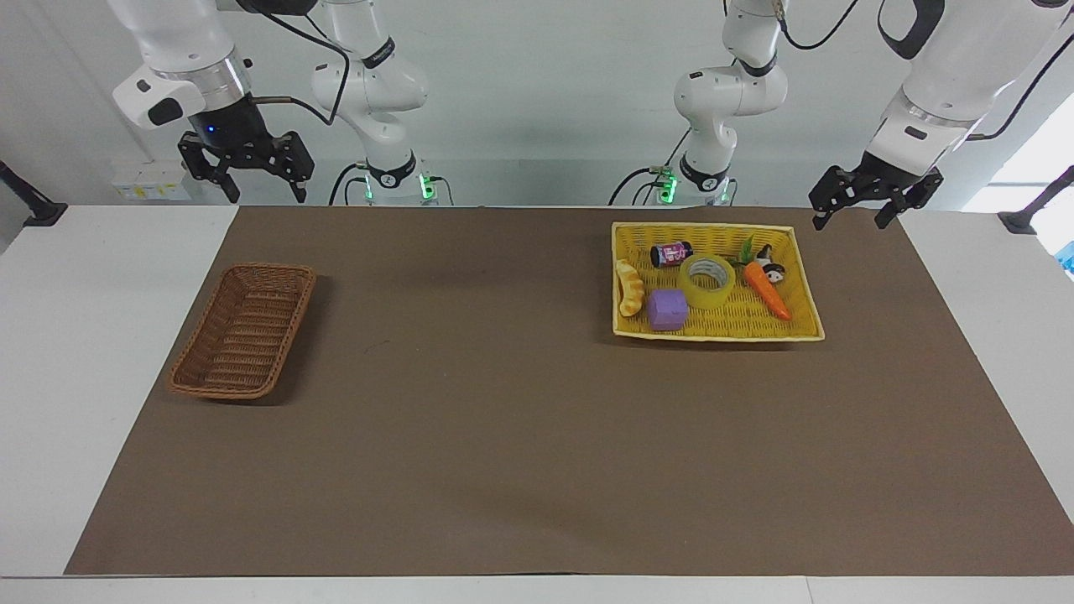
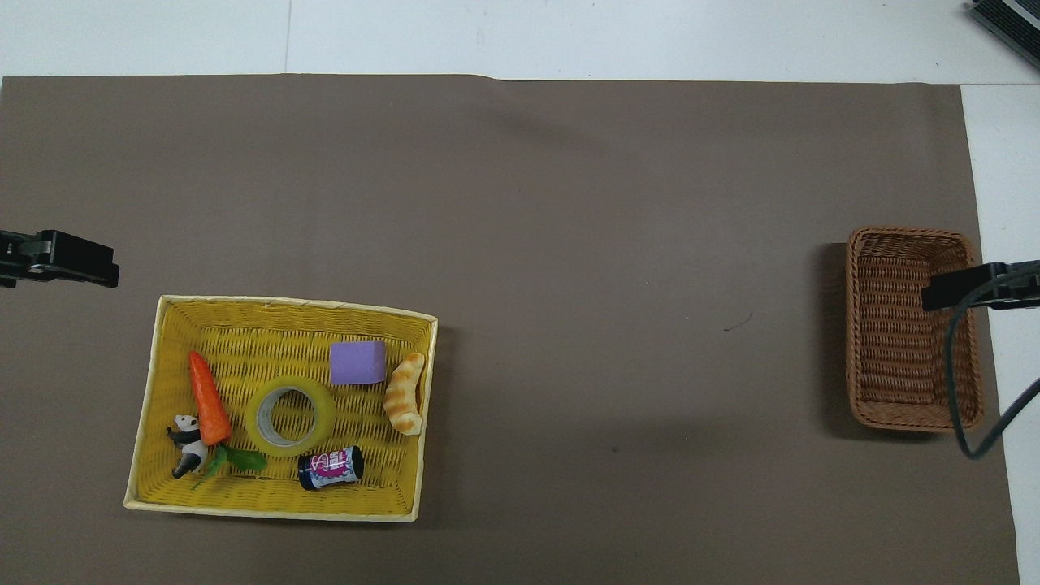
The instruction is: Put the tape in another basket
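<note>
The tape [image 1: 707, 281], a yellow roll with a whitish core, lies flat in the middle of the yellow tray [image 1: 713, 227]; it also shows in the overhead view [image 2: 290, 416]. The dark brown wicker basket [image 1: 243, 329] stands empty at the right arm's end of the mat, also in the overhead view [image 2: 902, 325]. My left gripper [image 1: 847, 221] is open and empty, raised in the air beside the tray's corner toward the left arm's end. My right gripper [image 1: 264, 195] is open and empty, and waits high above the table's edge at the right arm's end.
In the tray with the tape lie a purple cube [image 1: 668, 309], a carrot [image 1: 765, 289], a panda figure [image 1: 768, 260], a small can [image 1: 671, 253] and a bread piece [image 1: 629, 287]. A brown mat [image 1: 503, 419] covers the table between tray and basket.
</note>
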Tool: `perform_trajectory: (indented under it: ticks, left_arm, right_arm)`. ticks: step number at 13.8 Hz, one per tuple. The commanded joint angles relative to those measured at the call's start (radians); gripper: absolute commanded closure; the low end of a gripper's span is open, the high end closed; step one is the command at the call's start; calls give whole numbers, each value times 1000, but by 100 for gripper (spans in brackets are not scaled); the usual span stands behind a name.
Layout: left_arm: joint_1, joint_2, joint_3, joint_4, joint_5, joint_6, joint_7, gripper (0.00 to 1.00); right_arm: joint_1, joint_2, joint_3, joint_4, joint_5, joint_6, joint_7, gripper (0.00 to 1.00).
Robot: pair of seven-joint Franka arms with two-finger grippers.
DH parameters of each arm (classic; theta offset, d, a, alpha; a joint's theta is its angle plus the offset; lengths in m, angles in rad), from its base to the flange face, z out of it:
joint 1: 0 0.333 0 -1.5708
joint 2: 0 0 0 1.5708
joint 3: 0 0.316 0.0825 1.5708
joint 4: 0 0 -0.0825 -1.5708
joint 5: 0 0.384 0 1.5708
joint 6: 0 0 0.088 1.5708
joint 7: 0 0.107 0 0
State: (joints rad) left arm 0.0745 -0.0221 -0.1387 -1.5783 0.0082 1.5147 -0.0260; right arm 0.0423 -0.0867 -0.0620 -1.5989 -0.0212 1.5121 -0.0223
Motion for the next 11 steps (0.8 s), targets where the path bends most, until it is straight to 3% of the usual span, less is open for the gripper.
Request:
perform_trajectory:
  ticks: [1, 11]
  left_arm:
    - [7, -38, 1, -78, -17, 53, -38, 0]
    - [7, -51, 1, -121, -17, 78, -46, 0]
  right_arm:
    - [-13, -15, 8, -6, 0, -10, -14, 0]
    - [-13, -15, 8, -6, 0, -10, -16, 0]
